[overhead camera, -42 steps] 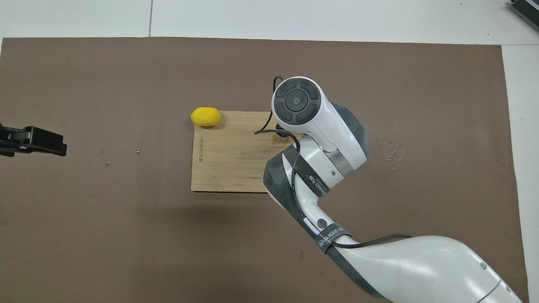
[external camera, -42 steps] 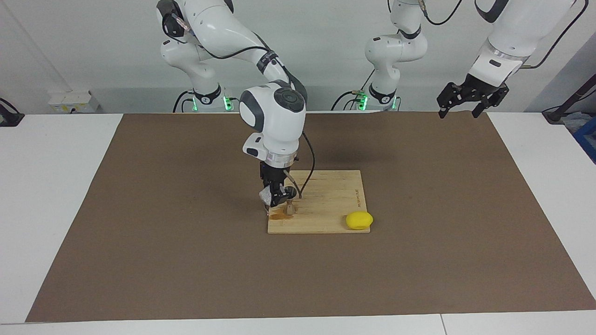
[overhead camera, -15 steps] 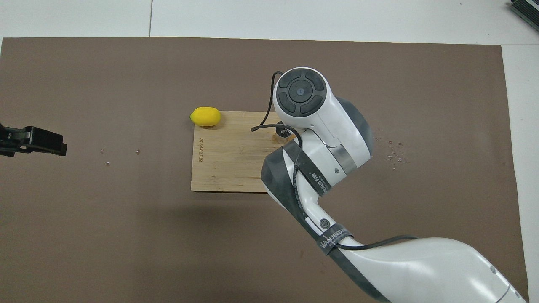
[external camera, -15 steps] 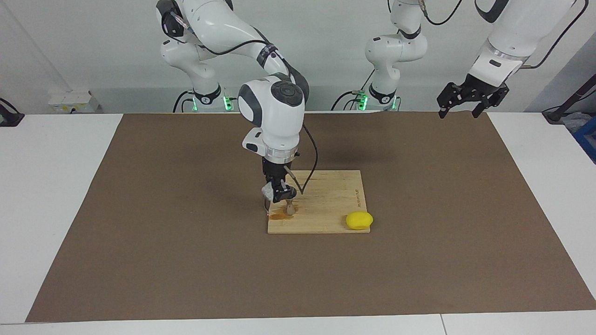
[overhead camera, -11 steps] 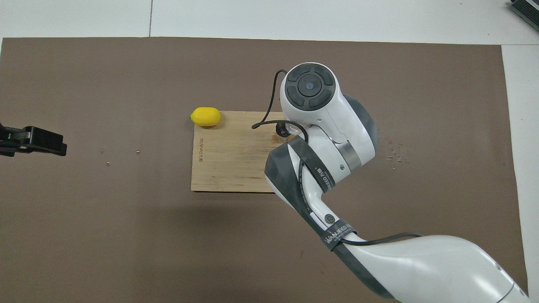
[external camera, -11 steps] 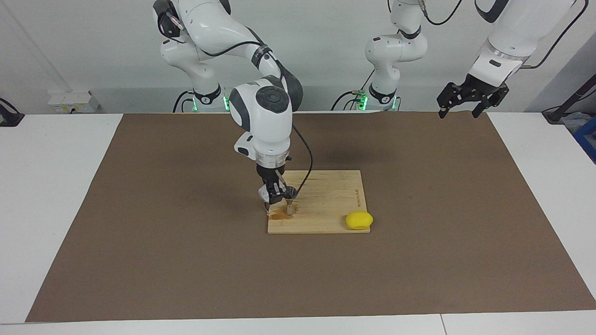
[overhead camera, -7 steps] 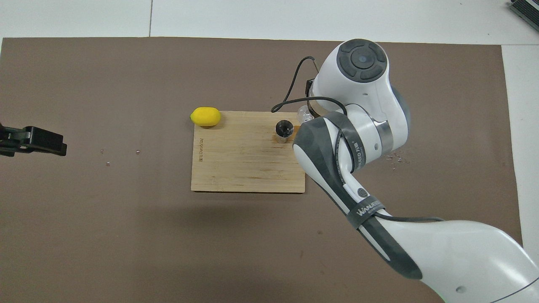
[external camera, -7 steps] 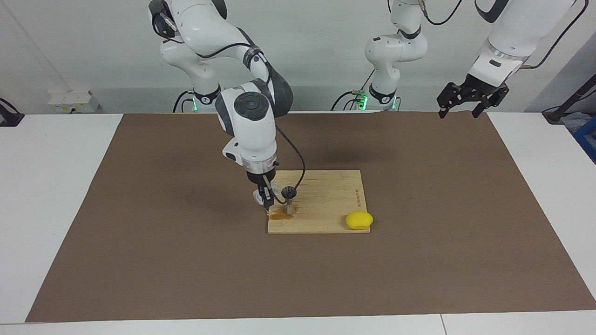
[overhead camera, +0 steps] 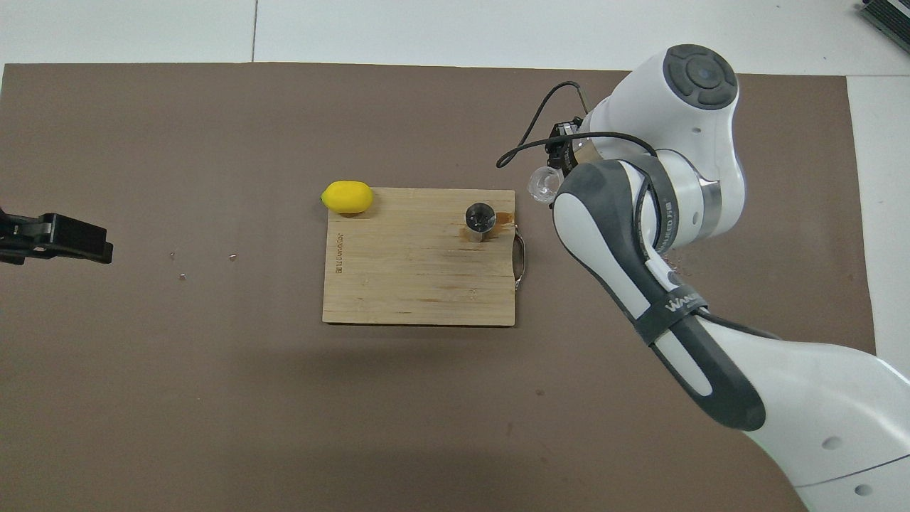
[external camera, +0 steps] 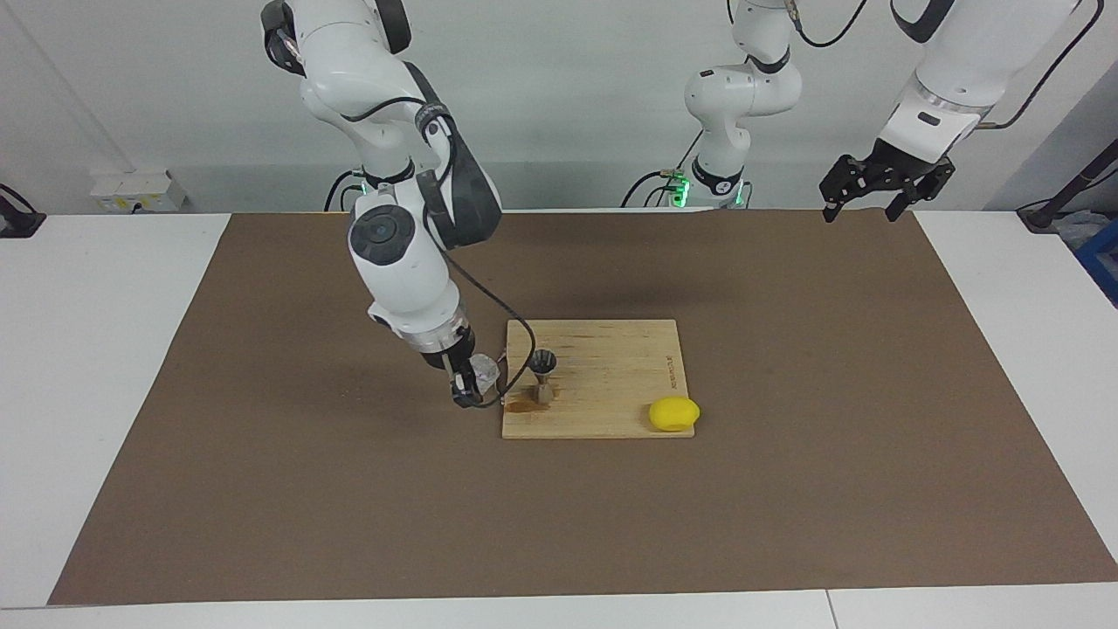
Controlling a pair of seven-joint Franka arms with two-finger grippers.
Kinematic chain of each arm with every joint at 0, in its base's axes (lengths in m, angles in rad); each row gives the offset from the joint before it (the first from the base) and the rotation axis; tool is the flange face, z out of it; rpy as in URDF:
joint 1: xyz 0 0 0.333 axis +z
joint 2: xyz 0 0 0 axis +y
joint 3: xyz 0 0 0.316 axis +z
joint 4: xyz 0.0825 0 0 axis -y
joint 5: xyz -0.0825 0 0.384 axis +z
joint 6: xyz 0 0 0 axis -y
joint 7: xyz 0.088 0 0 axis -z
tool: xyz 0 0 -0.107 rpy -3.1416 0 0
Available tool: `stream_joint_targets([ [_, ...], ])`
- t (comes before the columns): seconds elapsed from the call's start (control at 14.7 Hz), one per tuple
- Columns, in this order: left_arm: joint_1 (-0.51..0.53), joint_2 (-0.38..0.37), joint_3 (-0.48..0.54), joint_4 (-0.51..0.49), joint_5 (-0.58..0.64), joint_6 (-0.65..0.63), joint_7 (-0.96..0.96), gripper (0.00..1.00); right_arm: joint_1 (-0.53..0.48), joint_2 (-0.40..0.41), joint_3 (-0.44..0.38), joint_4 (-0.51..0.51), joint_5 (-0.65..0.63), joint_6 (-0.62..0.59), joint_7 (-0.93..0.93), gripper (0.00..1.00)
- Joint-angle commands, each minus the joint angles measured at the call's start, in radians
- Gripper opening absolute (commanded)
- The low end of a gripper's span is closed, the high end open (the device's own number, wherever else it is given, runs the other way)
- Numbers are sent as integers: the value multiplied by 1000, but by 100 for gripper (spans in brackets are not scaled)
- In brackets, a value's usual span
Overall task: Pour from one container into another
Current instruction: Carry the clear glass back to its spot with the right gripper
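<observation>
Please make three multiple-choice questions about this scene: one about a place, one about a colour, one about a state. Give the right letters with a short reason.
1. Where does the metal jigger stand?
A. on the wooden board
B. on the brown mat
C. in the left end effector

2. What colour is the lemon-shaped thing at the board's corner?
A. green
B. yellow
C. red

3. What is the state of the right end effector?
A. open and empty
B. resting on the board
C. shut on the glass tumbler

Answers:
1. A, the jigger stands upright on the board, with a brown wet stain beside its foot.
2. B, it is plainly yellow in both views.
3. C, the glass sits between its fingers, over the mat just off the board's edge; the left end effector waits open over the mat's side edge.
</observation>
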Motion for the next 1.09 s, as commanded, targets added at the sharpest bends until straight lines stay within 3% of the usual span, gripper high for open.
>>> stream_joint_targets([
  [0.0, 10, -17, -2, -16, -7, 0, 8, 100, -78, -48, 12, -123, 128, 66, -117, 0],
  [0.27, 10, -17, -2, -16, -7, 0, 8, 100, -167, -77, 12, -258, 272, 134, -292, 0],
  [0.75, 10, -17, -2, -16, -7, 0, 8, 100, -323, -75, 13, -377, 457, 108, -550, 0],
  [1.02, 10, -17, -2, -16, -7, 0, 8, 100, -380, -71, 13, -418, 487, 94, -645, 0],
])
